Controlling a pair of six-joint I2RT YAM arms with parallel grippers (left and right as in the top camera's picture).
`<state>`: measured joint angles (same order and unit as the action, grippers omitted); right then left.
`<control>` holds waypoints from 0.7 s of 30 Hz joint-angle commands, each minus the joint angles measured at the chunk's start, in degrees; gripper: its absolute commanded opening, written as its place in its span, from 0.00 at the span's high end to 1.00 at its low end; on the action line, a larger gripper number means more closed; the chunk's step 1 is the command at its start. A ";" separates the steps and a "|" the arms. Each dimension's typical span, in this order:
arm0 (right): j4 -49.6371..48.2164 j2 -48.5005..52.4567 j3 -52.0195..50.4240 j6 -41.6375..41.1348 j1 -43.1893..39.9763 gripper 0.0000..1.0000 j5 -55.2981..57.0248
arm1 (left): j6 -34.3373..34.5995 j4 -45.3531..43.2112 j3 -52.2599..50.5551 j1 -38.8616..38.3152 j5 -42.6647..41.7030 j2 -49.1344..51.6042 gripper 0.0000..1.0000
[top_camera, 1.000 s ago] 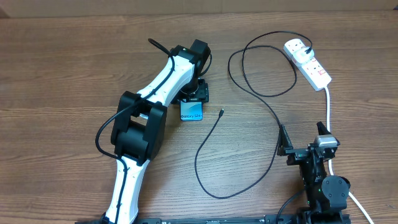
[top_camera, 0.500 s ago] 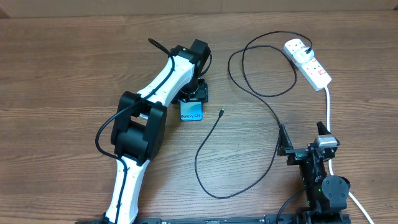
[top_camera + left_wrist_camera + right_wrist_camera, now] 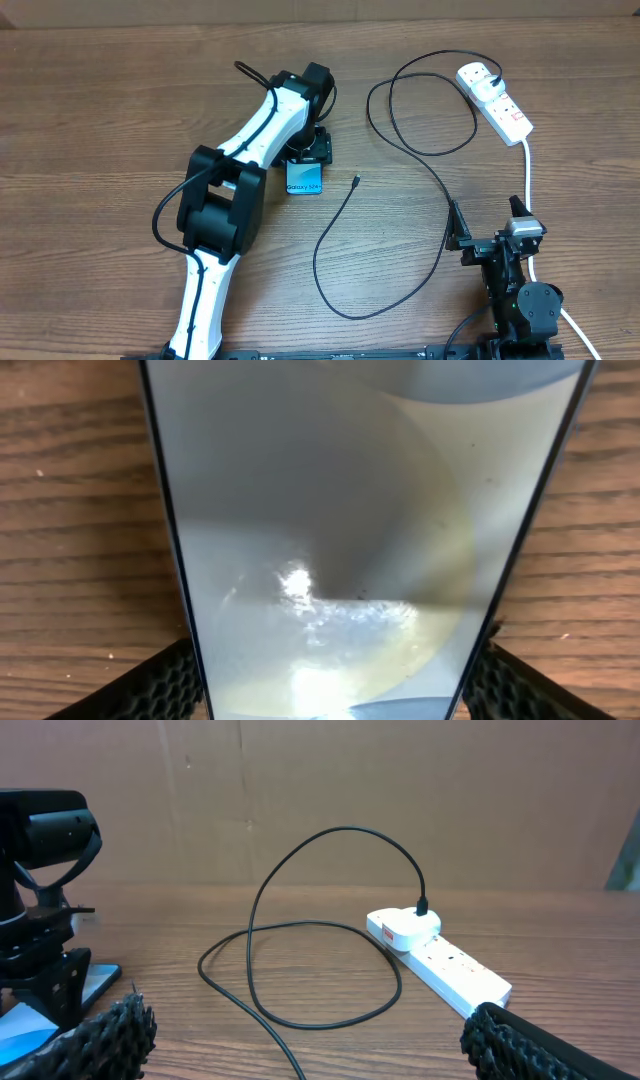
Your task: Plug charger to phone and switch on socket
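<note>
Nearest in, the right gripper (image 3: 487, 228) hangs wide open, well right of the phone (image 3: 304, 178). The charger (image 3: 357, 182) has its tip just right of the phone. The left gripper (image 3: 312, 150) pinches the phone's sides near the middle. The socket (image 3: 495, 97) sits far beyond, to the right. The danger is the phone twisting in that pinch, which would misalign its port.

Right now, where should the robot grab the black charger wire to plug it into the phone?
Grip the charger just behind its tiny connector tip, coming straight down from above with the fingers across the wire. That end lies flat on the table, fairly straight and clear of the loops, right beside the phone.
</note>
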<state>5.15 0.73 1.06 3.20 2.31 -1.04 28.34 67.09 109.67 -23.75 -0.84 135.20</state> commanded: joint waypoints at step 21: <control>-0.33 -0.44 -0.59 -0.20 0.31 0.00 0.55 | -0.87 -0.96 -1.40 2.21 3.61 3.06 0.17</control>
<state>5.17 0.73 1.06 3.20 2.28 -1.04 26.17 67.00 109.82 -22.02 -1.43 135.39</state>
